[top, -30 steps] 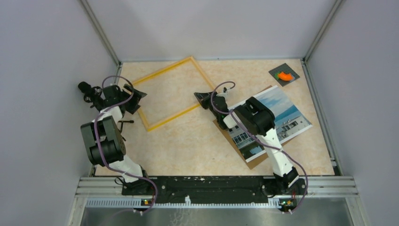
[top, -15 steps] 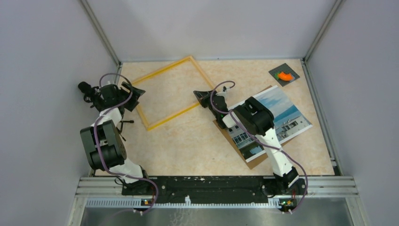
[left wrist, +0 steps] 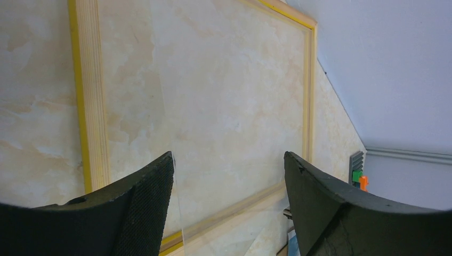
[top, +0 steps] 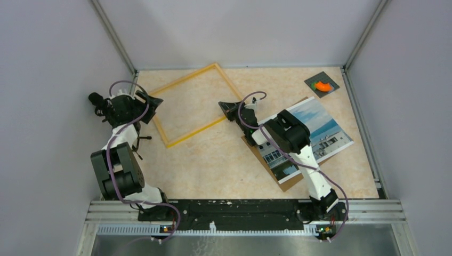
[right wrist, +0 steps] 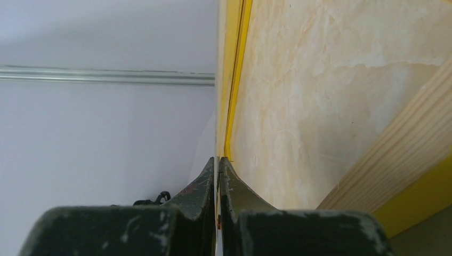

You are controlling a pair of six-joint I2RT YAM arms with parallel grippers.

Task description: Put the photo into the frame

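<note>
The frame (top: 187,78) is a thin yellow rectangle lying flat at the back centre-left of the table. The photo (top: 325,130), a white building under blue sky, lies at the right on a brown backing board (top: 290,184), partly under my right arm. My right gripper (top: 230,111) is at the frame's right corner, shut on the edge of a thin clear sheet (left wrist: 240,224) that lies over the frame. In the right wrist view the jaws (right wrist: 218,162) pinch the sheet edge-on beside the frame (right wrist: 234,80). My left gripper (top: 152,104) is open at the frame's left corner (left wrist: 88,106), its fingers (left wrist: 144,208) either side of the sheet's near part.
A small dark grey piece with an orange and green part (top: 321,85) lies at the back right. Grey walls with metal posts close in the table on three sides. My left arm stands close to the left wall.
My left gripper has risen a little. My right gripper has risen slightly, still shut.
</note>
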